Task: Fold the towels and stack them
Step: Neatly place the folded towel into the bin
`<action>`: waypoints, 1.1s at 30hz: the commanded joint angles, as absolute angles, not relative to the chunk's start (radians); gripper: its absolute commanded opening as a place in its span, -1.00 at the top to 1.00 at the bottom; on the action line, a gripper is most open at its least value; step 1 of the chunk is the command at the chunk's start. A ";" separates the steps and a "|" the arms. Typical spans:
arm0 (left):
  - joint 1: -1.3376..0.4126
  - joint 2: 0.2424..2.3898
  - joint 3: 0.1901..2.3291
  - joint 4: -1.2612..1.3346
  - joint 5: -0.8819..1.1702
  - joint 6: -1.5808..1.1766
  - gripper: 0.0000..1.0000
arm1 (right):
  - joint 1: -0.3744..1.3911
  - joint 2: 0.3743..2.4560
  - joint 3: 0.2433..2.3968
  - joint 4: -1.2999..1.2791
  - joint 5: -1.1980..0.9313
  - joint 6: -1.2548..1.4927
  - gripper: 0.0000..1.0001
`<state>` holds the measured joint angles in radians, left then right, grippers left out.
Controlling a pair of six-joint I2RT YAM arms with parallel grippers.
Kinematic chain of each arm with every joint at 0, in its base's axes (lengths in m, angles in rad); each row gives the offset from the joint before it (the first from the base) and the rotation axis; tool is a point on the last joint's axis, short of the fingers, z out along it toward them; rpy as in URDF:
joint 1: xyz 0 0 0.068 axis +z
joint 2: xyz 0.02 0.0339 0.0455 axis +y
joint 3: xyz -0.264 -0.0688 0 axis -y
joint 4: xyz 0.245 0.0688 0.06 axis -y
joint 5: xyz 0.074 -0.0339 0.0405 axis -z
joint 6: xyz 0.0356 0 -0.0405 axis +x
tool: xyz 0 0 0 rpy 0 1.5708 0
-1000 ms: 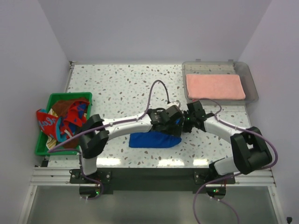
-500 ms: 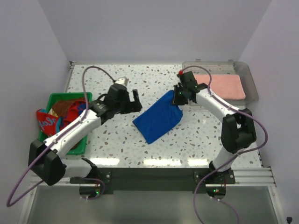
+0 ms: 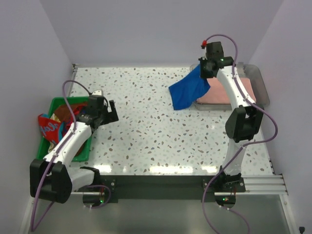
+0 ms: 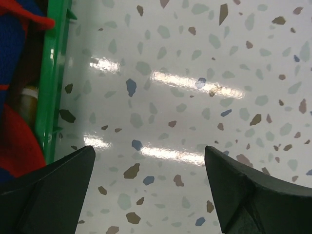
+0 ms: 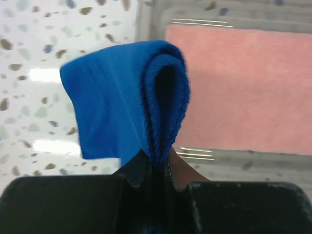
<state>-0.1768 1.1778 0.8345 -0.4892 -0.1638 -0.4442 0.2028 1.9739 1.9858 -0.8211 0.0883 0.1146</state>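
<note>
My right gripper (image 3: 205, 72) is shut on a folded royal blue towel (image 3: 189, 91) and holds it in the air at the left edge of the clear tray (image 3: 262, 84). In the right wrist view the blue towel (image 5: 122, 97) hangs folded from my right gripper (image 5: 158, 158). A folded salmon pink towel (image 3: 239, 89) lies flat in the tray and shows in the right wrist view (image 5: 243, 87). My left gripper (image 3: 108, 113) is open and empty over the table beside the green basket (image 3: 54, 104), which holds the red-patterned blue towel (image 3: 75, 119) and other crumpled towels.
The green basket's rim (image 4: 53, 83) runs along the left of the left wrist view, with red and blue cloth (image 4: 17, 146) inside it. The speckled tabletop (image 3: 146, 131) lies between the basket and the tray. Walls close the back and sides.
My right gripper has carried the blue towel up and back from the table's middle to the tray's left edge. My left arm has let go and drawn back toward the basket.
</note>
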 commanded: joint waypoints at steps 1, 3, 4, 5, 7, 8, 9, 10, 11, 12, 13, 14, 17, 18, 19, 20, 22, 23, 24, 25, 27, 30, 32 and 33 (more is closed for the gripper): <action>-0.173 1.154 0.763 -0.391 -0.244 -0.400 -1.00 | 0.128 2.002 2.029 -0.879 0.167 -0.030 1.00; -0.173 1.155 0.732 -0.368 -0.259 -0.396 -1.00 | 0.104 2.020 2.022 -0.853 0.215 -0.077 1.00; -0.173 1.169 0.735 -0.373 -0.267 -0.394 -1.00 | 0.085 2.026 2.013 -0.844 0.228 -0.098 1.00; -0.173 1.176 0.738 -0.374 -0.273 -0.394 -1.00 | 0.074 2.039 2.007 -0.830 0.245 -0.129 1.00; -0.173 1.196 0.741 -0.373 -0.290 -0.393 -1.00 | 0.039 2.051 1.996 -0.796 0.258 -0.150 1.00; -0.173 1.204 0.744 -0.374 -0.296 -0.394 -1.00 | 0.026 2.055 1.994 -0.786 0.264 -0.162 1.00; -0.173 1.210 0.747 -0.374 -0.299 -0.396 -1.00 | 0.015 2.066 1.993 -0.763 0.264 -0.166 1.00; -0.173 1.222 0.747 -0.376 -0.305 -0.396 -1.00 | 0.006 2.069 1.991 -0.753 0.264 -0.169 1.00; -0.173 1.229 0.749 -0.376 -0.308 -0.396 -1.00 | 0.002 2.074 1.993 -0.744 0.265 -0.172 1.00; -0.173 1.238 0.750 -0.376 -0.311 -0.396 -1.00 | -0.020 2.083 1.994 -0.732 0.270 -0.173 1.00; -0.173 1.242 0.750 -0.377 -0.314 -0.394 -1.00 | -0.035 2.088 2.003 -0.729 0.270 -0.178 1.00; -0.173 1.246 0.752 -0.379 -0.316 -0.394 -1.00 | -0.041 2.092 2.008 -0.723 0.271 -0.179 1.00; -0.173 1.256 0.752 -0.380 -0.324 -0.393 -1.00 | -0.060 2.106 2.010 -0.701 0.284 -0.189 1.00; -0.173 1.261 0.752 -0.380 -0.324 -0.394 -1.00 | -0.069 2.112 2.010 -0.696 0.296 -0.190 1.00; -0.173 1.264 0.752 -0.380 -0.324 -0.391 -1.00 | -0.072 2.115 2.010 -0.692 0.302 -0.190 1.00; -0.173 1.266 0.752 -0.380 -0.322 -0.391 -1.00 | -0.077 2.120 2.011 -0.687 0.304 -0.192 1.00; -0.173 1.272 0.752 -0.379 -0.322 -0.393 -1.00 | -0.086 2.122 2.003 -0.675 0.328 -0.198 1.00; -0.173 1.273 0.753 -0.380 -0.322 -0.393 -1.00 | -0.089 2.121 1.999 -0.658 0.336 -0.202 1.00; -0.173 1.275 0.752 -0.380 -0.321 -0.393 -1.00 | -0.090 2.121 1.996 -0.650 0.337 -0.206 1.00; -0.173 1.275 0.752 -0.379 -0.321 -0.391 -1.00 | -0.095 2.125 1.993 -0.644 0.341 -0.207 1.00; -0.172 1.279 0.753 -0.379 -0.316 -0.391 -1.00 | -0.101 2.129 1.994 -0.632 0.350 -0.209 1.00; -0.173 1.279 0.753 -0.379 -0.313 -0.393 -1.00 | -0.104 2.151 1.996 -0.620 0.376 -0.212 1.00; -0.173 1.279 0.752 -0.379 -0.313 -0.390 -1.00 | -0.106 2.163 1.993 -0.606 0.402 -0.209 1.00; -0.173 1.279 0.752 -0.377 -0.310 -0.390 -1.00 | -0.107 2.167 1.990 -0.603 0.405 -0.207 1.00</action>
<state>-0.1768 1.2797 0.7345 -0.4255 -0.2962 -0.4065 -0.1005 2.1521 1.9873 -0.6640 0.3477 -0.1905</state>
